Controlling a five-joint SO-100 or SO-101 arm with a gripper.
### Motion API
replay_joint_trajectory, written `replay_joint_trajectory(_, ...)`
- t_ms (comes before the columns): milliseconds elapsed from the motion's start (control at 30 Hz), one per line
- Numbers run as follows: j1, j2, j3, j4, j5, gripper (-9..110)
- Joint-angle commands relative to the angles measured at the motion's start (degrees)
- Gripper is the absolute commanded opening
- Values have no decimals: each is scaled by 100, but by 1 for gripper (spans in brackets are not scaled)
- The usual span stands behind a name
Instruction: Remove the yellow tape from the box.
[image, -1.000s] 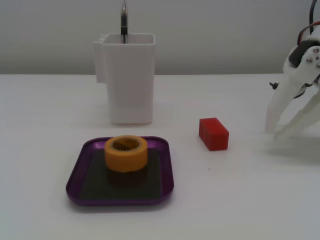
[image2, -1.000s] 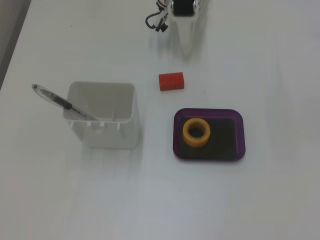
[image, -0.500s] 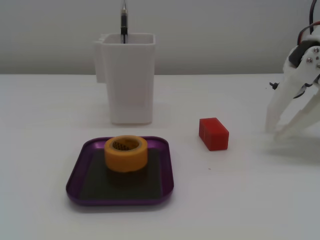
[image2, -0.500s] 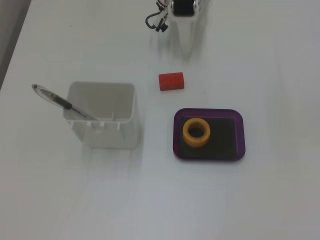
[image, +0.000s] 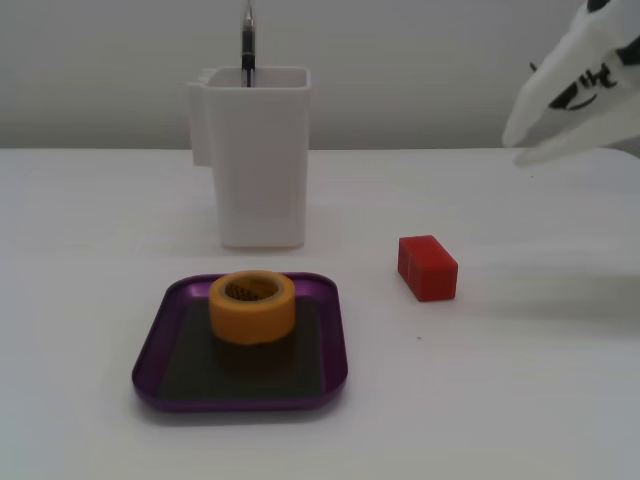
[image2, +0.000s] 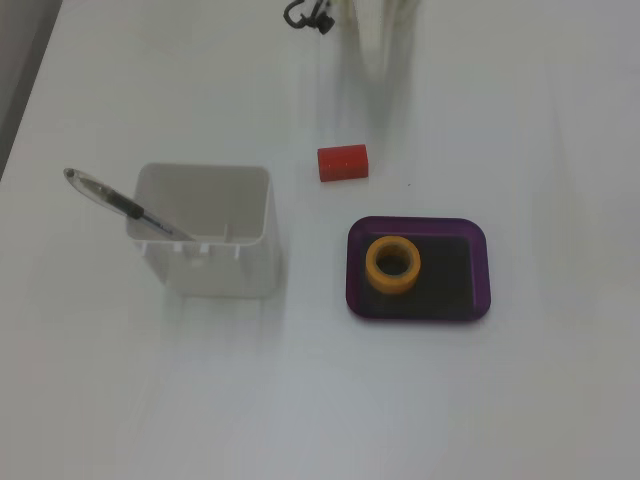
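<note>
I'm seeing the tape (image: 252, 306) sitting in the box (image: 150, 352) toward its rear rim; my tool (image: 518, 146) is hovering open and empty above the bench's (image: 500, 400) right edge.

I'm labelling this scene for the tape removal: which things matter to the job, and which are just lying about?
Belongs to the job:
yellow tape
purple box holding it
pincer, raised, empty

Just lying about:
red block
white container
pen inside it

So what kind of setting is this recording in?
Probably a tabletop test bench rather than a home or workshop: a bare white table against a plain wall, holding only a few props: a yellow tape roll in a purple tray, a red block, and a white pen holder.
</note>
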Motion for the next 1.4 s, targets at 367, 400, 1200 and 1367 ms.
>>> replay_joint_trajectory(367, -44, -4869, -3384, 861, -1846, 2)
replay_joint_trajectory(400, -79, -5309, -3683, 949, -1898, 2)
replay_joint_trajectory(1200, -615, -11804, -8965, 914, -1898, 14)
replay_joint_trajectory(1367, -431, -12489, -9431, 914, -1916, 14)
